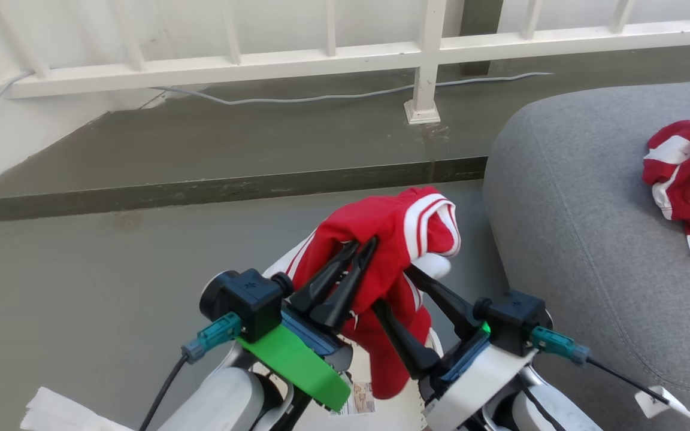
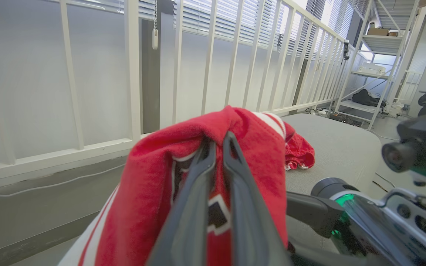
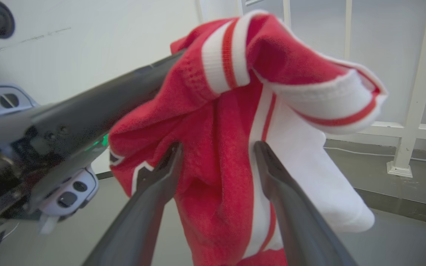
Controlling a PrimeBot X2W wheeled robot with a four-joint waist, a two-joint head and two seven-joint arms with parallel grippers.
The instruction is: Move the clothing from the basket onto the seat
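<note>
Mid-carry: left gripper [image 1: 364, 244] pinches the red jersey [image 1: 393, 227] aloft, right gripper [image 1: 392, 286] spread wide around its hanging folds; next, close the right gripper on it and let go with the left

The left gripper [image 1: 362, 245], fingers pinched together, clamps a raised fold of the red garment [image 1: 393, 227]. The right gripper [image 1: 392, 286] sits below and right of that fold, fingers spread wide on either side of the hanging cloth.
</note>
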